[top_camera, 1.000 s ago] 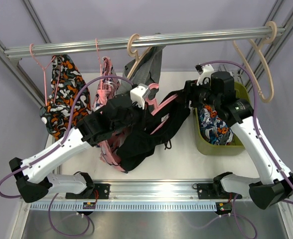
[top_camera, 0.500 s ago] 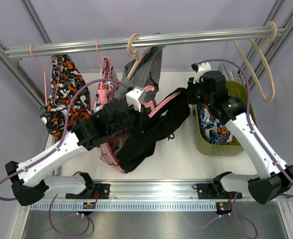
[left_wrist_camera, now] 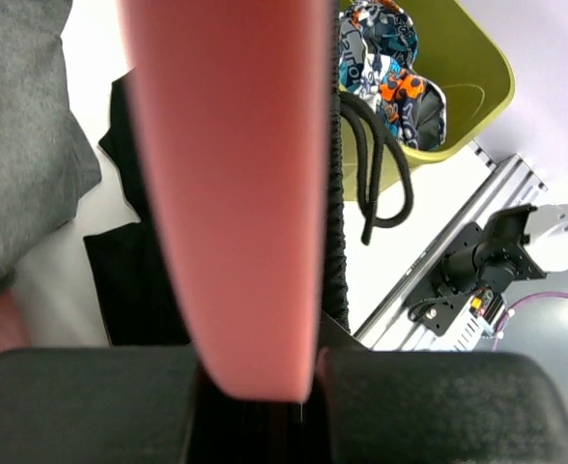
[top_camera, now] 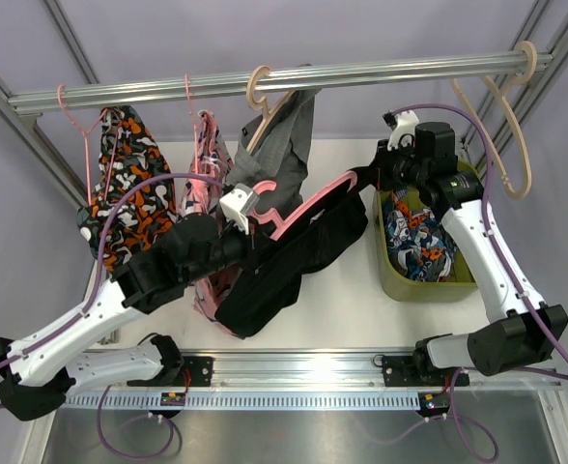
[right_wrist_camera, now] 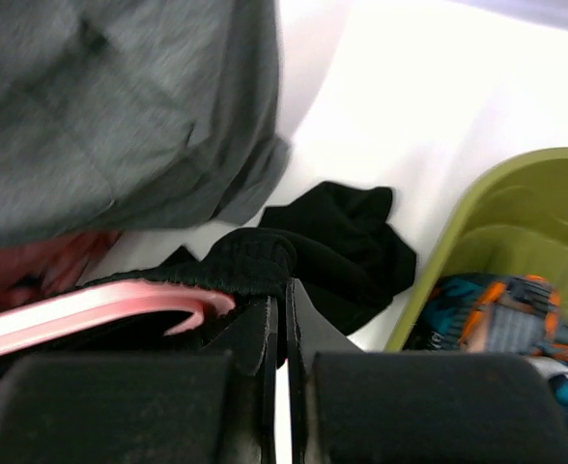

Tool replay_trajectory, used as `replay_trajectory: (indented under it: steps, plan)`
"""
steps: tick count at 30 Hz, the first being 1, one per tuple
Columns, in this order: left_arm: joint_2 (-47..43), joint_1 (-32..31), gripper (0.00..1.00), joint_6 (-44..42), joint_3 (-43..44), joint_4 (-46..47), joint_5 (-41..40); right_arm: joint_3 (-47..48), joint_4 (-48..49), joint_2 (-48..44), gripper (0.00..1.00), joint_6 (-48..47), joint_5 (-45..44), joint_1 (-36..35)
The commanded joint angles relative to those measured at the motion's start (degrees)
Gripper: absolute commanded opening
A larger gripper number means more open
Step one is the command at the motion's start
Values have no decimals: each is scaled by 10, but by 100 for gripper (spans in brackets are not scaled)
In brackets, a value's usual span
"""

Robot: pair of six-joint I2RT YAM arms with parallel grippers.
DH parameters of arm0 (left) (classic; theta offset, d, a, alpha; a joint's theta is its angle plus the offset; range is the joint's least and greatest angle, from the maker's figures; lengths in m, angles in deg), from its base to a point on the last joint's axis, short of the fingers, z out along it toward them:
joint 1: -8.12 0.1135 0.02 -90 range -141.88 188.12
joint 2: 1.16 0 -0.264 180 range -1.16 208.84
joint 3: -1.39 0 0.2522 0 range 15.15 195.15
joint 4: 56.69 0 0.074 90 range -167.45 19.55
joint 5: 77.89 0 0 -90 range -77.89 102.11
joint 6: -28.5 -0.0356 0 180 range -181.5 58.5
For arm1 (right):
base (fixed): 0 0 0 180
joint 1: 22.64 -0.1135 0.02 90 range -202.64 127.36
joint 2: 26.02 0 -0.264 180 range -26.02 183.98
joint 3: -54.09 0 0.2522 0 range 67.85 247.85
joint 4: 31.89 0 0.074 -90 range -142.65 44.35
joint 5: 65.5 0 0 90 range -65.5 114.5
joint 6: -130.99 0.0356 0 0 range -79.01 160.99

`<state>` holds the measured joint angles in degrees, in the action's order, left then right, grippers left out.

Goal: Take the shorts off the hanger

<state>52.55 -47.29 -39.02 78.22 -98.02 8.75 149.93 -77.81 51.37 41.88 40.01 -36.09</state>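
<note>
though half hidden by pink hanger [left_wrist_camera: 226,193], black shorts [left_wrist_camera: 129,280]

**Where the Cameras Look**

The top camera looks down from high above the green bin [top_camera: 429,290]. The left wrist camera sees the bin from far off. The right one sits close beside it. All three share the pink hanger [left_wrist_camera: 226,193].

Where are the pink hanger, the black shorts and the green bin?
pink hanger [top_camera: 315,201], top view, on its long arm.
black shorts [top_camera: 265,285], top view, on the hanging cloth.
green bin [top_camera: 419,290], top view, on its near wall.
</note>
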Motion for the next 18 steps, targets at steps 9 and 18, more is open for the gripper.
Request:
replay_trajectory:
  steps: [9,18]
  plan:
    - [-55,-4,0,5,10,39,24,-31,34,15,0,-45,125,54]
    - [-58,-4,0,7,10,120,12,-62,32,9,0,-30,132,55]
